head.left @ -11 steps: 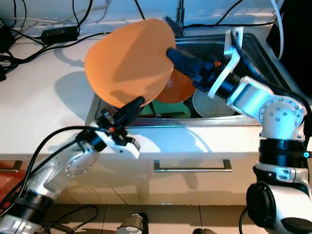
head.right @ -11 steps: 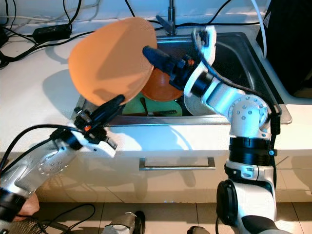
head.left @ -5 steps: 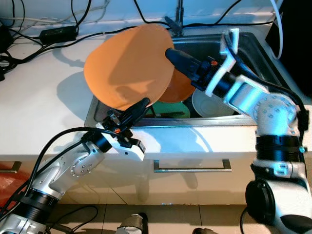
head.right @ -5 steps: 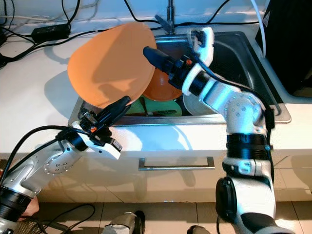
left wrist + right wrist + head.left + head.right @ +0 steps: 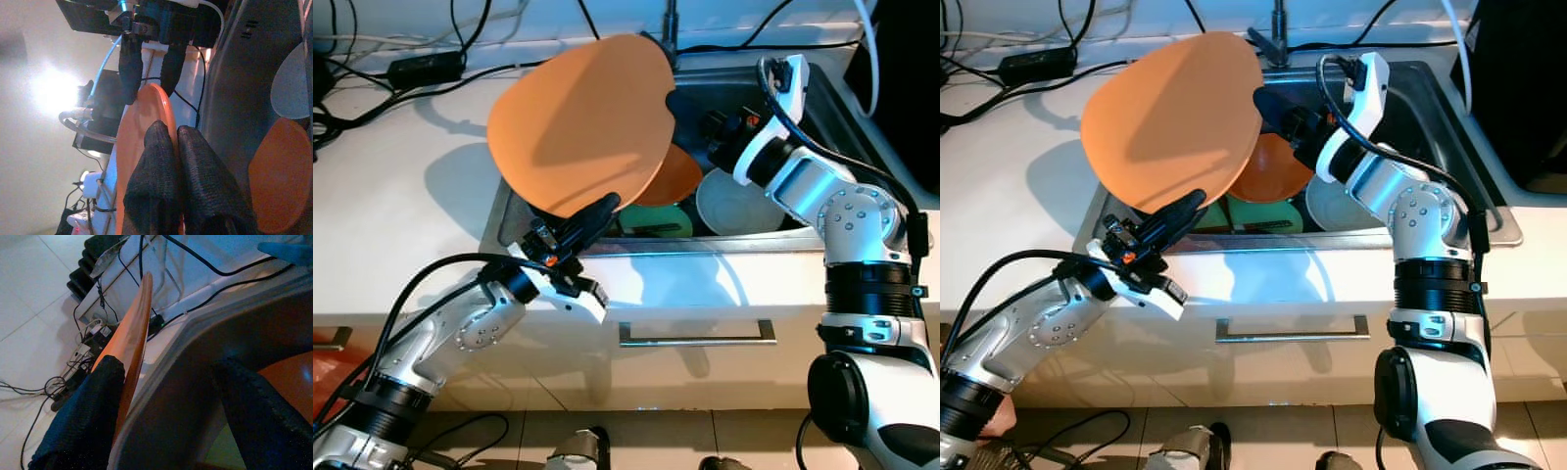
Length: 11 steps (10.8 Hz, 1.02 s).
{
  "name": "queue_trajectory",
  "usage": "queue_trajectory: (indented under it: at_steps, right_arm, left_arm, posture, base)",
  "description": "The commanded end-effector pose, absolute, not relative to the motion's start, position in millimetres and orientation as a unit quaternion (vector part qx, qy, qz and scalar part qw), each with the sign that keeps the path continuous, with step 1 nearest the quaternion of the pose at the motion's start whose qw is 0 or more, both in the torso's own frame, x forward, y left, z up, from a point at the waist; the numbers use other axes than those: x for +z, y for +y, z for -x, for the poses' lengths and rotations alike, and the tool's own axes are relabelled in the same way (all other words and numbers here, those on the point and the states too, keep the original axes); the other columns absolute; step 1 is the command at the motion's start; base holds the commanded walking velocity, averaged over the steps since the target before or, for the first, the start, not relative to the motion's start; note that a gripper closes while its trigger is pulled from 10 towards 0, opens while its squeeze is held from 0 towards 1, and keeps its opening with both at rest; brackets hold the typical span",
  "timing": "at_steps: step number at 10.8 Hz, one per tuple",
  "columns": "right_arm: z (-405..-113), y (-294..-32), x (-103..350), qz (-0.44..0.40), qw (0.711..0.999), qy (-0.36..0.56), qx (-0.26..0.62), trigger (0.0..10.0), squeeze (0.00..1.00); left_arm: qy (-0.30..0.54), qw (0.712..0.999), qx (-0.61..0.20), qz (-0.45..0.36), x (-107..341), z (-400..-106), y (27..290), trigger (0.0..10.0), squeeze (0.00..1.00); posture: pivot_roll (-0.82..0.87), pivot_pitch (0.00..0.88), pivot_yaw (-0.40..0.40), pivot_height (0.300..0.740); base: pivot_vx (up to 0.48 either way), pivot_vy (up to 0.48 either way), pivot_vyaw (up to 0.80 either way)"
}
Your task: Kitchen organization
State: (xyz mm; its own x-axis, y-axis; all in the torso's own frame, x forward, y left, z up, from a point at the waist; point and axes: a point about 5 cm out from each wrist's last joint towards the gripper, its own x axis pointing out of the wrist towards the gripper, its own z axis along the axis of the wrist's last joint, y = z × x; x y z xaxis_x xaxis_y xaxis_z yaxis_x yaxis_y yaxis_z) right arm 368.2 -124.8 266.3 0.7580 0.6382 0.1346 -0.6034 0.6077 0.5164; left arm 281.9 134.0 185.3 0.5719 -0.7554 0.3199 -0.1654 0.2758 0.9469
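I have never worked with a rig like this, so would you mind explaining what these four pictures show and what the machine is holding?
This is a humanoid robot with two silver arms at a kitchen sink. The two wide pictures come from its head cameras, looking down; the other two come from cameras on each wrist, looking along the black fingers. The left gripper is shut on the lower edge of a large orange plate, held tilted above the sink's left side. The right gripper is open, its fingers either side of the plate's far rim. In the sink lie another orange plate, a white plate and a green one.
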Motion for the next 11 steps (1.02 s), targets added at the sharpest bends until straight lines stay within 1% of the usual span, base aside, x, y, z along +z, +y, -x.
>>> queue_trajectory:
  at_steps: [1,2,3,5,6,7,9,11]
  right_arm:
    - [-369,-119,269,-0.27,0.896,0.035,0.351,10.0,0.0]
    - [-369,-116,268,-0.267,0.893,0.043,0.358,10.0,0.0]
    - [-368,-109,268,-0.268,0.883,0.056,0.381,10.0,0.0]
    - [-365,-102,271,-0.263,0.874,0.069,0.404,10.0,0.0]
    - [-365,-100,270,-0.258,0.873,0.076,0.408,10.0,0.0]
    - [-365,-99,269,-0.254,0.873,0.084,0.409,0.0,0.0]
    - [-364,-97,268,-0.24,0.873,0.102,0.411,0.0,0.0]
    - [-369,-91,278,-0.257,0.885,0.119,0.37,0.0,0.0]
  left_arm:
    - [-0.436,0.675,-0.204,-0.559,196,-283,132,0.0,0.0]
    - [-0.437,0.674,-0.207,-0.559,196,-283,132,0.0,0.0]
    - [-0.436,0.671,-0.213,-0.56,193,-282,131,0.0,0.0]
    - [-0.437,0.67,-0.216,-0.56,192,-282,130,0.0,0.0]
    - [-0.437,0.67,-0.217,-0.559,192,-282,130,0.0,0.0]
    - [-0.438,0.669,-0.218,-0.559,192,-282,129,0.0,0.0]
    - [-0.437,0.669,-0.223,-0.559,189,-281,129,0.0,0.0]
    - [-0.438,0.668,-0.229,-0.556,187,-278,128,0.0,0.0]
  posture:
    - [0.13,0.169,0.079,0.74]
    - [0.13,0.168,0.078,0.74]
    - [0.13,0.168,0.078,0.74]
    - [0.13,0.166,0.077,0.74]
    - [0.13,0.164,0.077,0.74]
    - [0.13,0.166,0.077,0.74]
    - [0.13,0.17,0.074,0.74]
    - [0.12,0.173,0.07,0.74]
  base:
    - [0.0,0.0,0.0]
    - [0.0,0.0,0.0]
    - [0.0,0.0,0.0]
    - [0.0,0.0,0.0]
    - [0.0,0.0,0.0]
    - [0.0,0.0,0.0]
    - [0.0,0.0,0.0]
    - [0.0,0.0,0.0]
